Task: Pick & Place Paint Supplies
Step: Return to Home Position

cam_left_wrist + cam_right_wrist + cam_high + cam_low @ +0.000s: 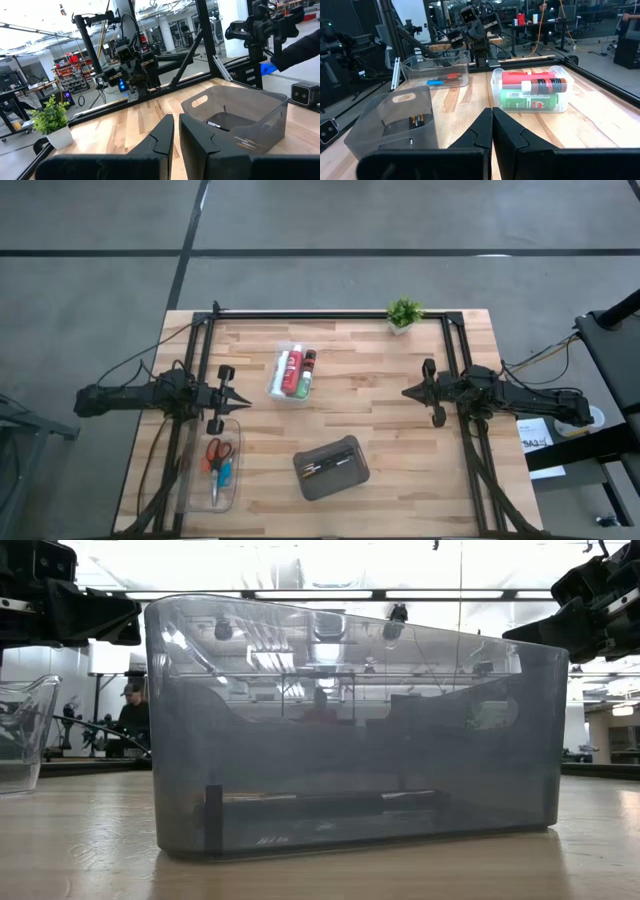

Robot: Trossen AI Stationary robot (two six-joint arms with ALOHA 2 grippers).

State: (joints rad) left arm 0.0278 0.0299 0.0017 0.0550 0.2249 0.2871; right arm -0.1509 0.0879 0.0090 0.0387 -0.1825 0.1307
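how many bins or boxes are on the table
3: a clear bin holding paint bottles at the table's middle, a second clear bin holding scissors on its left side, and a dark grey case beside that one. No others seem hidden.

Bright ceiling lights (330, 594), soft shadows

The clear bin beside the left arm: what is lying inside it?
Inside the clear bin lie red-handled scissors and blue-handled scissors, close together. Whether anything else lies beneath them cannot be seen.
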